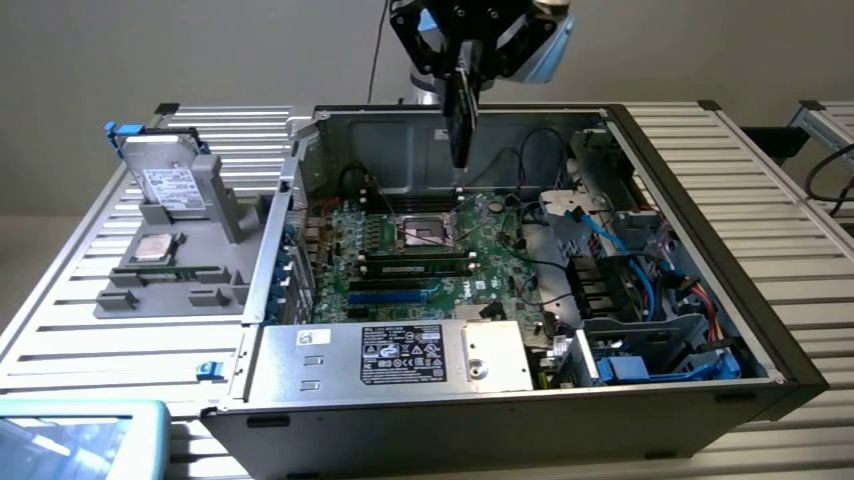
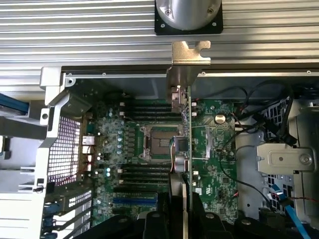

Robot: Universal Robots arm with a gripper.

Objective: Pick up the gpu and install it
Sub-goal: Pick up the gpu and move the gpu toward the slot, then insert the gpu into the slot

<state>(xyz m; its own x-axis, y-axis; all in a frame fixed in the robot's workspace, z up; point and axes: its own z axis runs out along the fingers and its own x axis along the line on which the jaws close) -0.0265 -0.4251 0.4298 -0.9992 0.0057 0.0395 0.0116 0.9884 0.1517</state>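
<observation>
The jaws are closed on the gpu (image 1: 459, 118), pinching one end so the card hangs upright and edge-on above the open case (image 1: 707, 215). It sits over the motherboard (image 1: 427, 235) and seems clear of it, though the gap is hard to judge. Its silver bracket (image 2: 190, 62) sits at the end away from the jaws. The card looks light and stiff but fragile. It is best gripped by the board edges or cooler body, sparing the fan and contact edge. The case rests on the slatted tabletop (image 1: 80, 330).
</observation>
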